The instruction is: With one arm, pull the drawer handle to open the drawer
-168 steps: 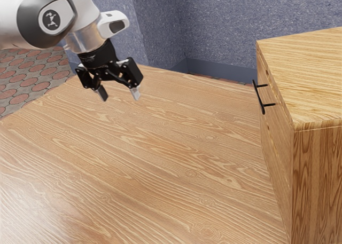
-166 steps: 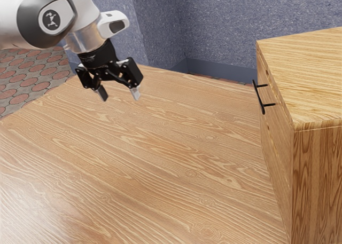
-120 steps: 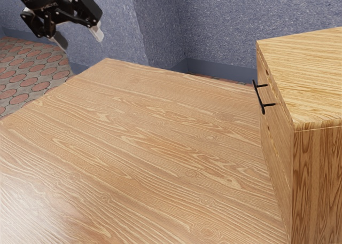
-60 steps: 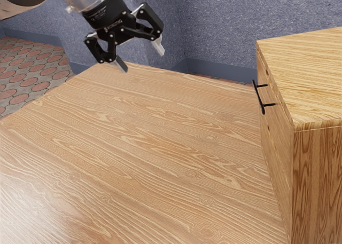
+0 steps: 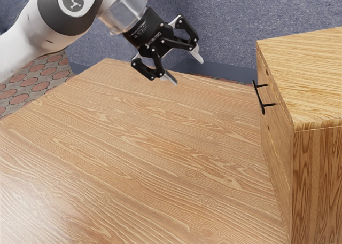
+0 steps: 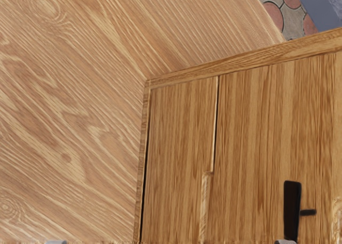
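Black fingers [image 5: 170, 78] hover spread, well apart from the drawer handle [image 5: 261, 97].

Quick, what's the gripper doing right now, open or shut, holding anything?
Gripper: open, holding nothing, above the table, short of the drawer handle.

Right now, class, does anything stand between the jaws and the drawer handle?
Nothing visible does. The open jaws hang above the table, to the exterior view's left of the drawer handle on the cabinet; only tabletop lies between them.
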